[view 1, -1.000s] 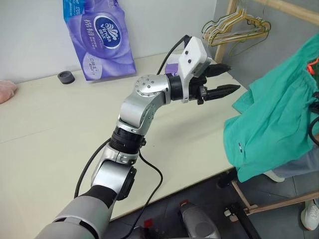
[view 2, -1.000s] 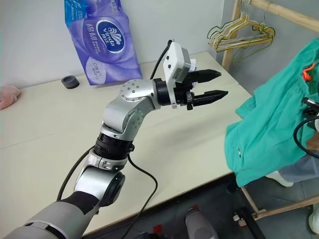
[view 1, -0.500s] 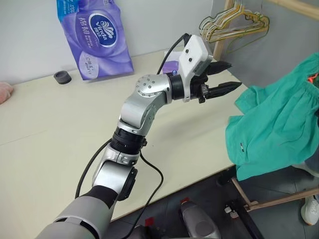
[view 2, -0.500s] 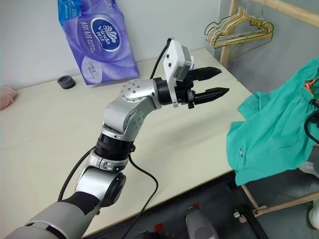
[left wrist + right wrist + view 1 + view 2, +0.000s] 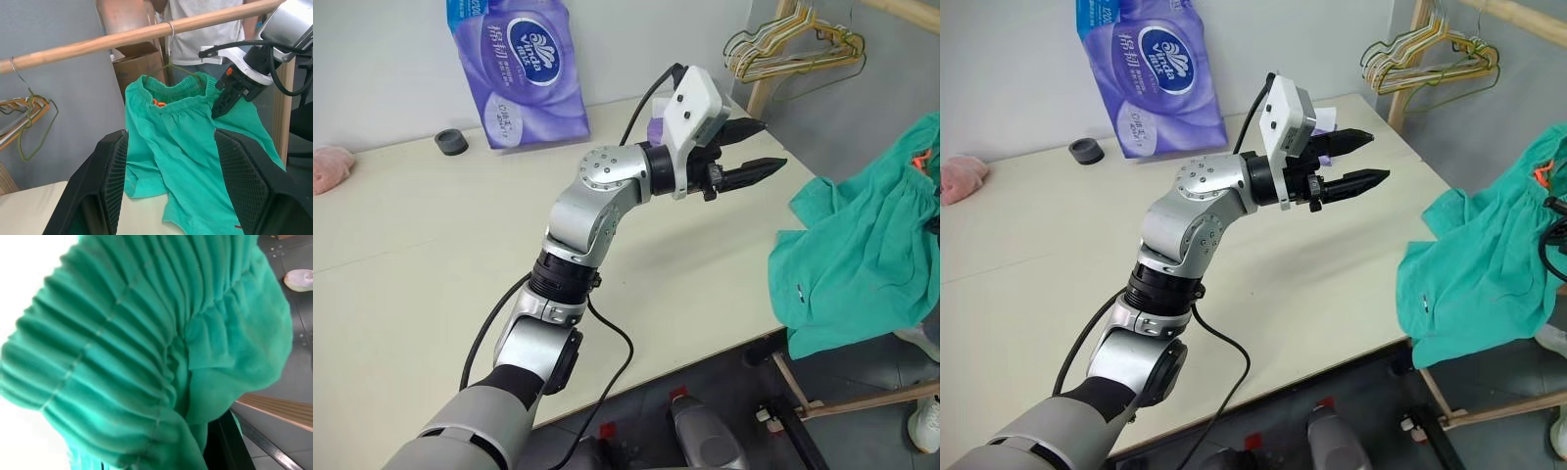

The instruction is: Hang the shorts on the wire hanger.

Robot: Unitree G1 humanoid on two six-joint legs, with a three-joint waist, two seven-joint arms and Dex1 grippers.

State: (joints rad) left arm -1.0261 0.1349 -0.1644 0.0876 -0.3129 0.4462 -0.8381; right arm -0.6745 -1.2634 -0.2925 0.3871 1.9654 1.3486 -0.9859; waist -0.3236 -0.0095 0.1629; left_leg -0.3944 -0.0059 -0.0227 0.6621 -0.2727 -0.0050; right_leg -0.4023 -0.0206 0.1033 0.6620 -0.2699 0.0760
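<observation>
The shorts [image 5: 195,147], teal-green with a gathered elastic waistband, hang from the wooden rail [image 5: 122,36], their lower part draped onto the far right edge of the cream table [image 5: 411,255]. Just under the rail, the waistband sits around the thin wire hanger [image 5: 171,58], whose hook curls over the rail; only the hook and the two upper wire arms show above the fabric. A small orange tab shows inside the waistband below the hook.

The right gripper [image 5: 226,95] reaches in beside the rail's upright post and is clenched on the waistband at its end nearest that post, its black fingers pinching the gathered cloth. In the right wrist view the ribbed elastic lies bunched right against the camera.

The left gripper [image 5: 756,150] is held level above the table, pointing toward the rail and well short of the shorts, its two black fingers parted with nothing between them.

Further along the rail from the shorts, a bunch of gold and green hangers [image 5: 793,49] hangs beside the other upright post. On the table, well away from the rail, stand a purple pack of tissue paper [image 5: 524,69], a small dark ring [image 5: 451,142] next to it, and a pink cloth [image 5: 331,168] at the table's left edge.
</observation>
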